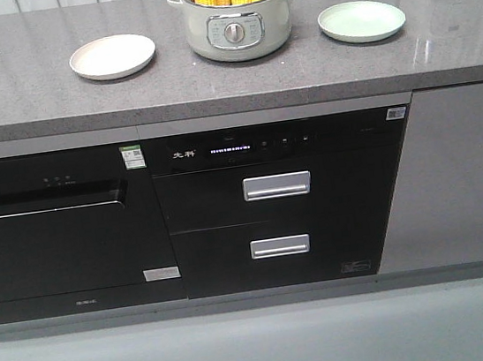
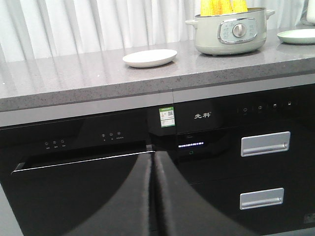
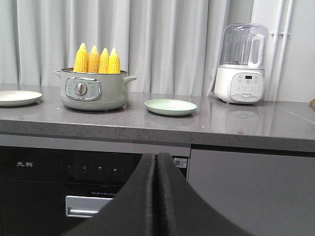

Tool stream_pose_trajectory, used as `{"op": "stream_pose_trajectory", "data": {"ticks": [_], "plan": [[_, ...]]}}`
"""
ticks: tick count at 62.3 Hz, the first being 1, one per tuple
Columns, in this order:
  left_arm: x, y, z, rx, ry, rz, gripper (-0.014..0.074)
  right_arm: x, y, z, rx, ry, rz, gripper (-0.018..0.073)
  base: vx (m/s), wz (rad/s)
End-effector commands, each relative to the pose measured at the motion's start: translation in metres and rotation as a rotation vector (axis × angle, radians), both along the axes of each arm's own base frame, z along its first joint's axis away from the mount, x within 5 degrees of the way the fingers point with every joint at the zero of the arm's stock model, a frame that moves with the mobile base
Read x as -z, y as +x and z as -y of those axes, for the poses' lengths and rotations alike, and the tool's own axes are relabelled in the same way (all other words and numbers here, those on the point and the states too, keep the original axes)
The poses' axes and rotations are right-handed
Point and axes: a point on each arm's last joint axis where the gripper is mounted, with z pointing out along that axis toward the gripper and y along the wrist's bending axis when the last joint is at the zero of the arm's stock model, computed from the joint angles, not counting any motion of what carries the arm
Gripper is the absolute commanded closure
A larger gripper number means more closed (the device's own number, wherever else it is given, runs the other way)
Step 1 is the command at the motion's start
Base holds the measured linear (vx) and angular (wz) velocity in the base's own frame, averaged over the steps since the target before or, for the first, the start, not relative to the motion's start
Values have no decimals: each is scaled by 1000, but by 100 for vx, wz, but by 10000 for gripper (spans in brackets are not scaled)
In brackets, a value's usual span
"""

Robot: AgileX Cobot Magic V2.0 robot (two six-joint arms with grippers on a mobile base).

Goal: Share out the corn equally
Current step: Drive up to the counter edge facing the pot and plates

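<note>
The corn (image 3: 97, 60) stands upright in the pot (image 3: 93, 91) on the bench (image 3: 147, 123), between the cream plate (image 1: 112, 56) and the green plate (image 3: 171, 106); the pot touches neither. The left hand (image 2: 152, 156) and the right hand (image 3: 157, 158) are each pressed together on nothing, low before the cabinet fronts (image 1: 272, 212).

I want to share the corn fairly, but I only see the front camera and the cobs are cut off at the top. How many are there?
Observer: The right wrist view shows four cobs standing tips up in the pot.
Operator: What's the white thing at the far right?
Observer: A blender with a clear jug, right of the green plate.
Operator: Where are the grippers?
Observer: Each wrist view shows its own: left gripper and right gripper, both shut and empty, facing the cabinets.
</note>
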Motion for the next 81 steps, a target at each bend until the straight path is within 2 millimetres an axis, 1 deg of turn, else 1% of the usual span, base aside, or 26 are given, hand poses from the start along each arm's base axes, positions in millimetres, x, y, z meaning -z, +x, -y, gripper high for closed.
{"op": "stream_pose_trajectory", "data": {"ticks": [1, 81], "plan": [[-6, -1, -1, -10, -17, 79, 603, -4, -1, 0, 2, -12, 73, 564, 4, 0], [-6, -1, -1, -10, -17, 79, 603, -4, -1, 0, 2, -12, 73, 564, 5, 1]]}}
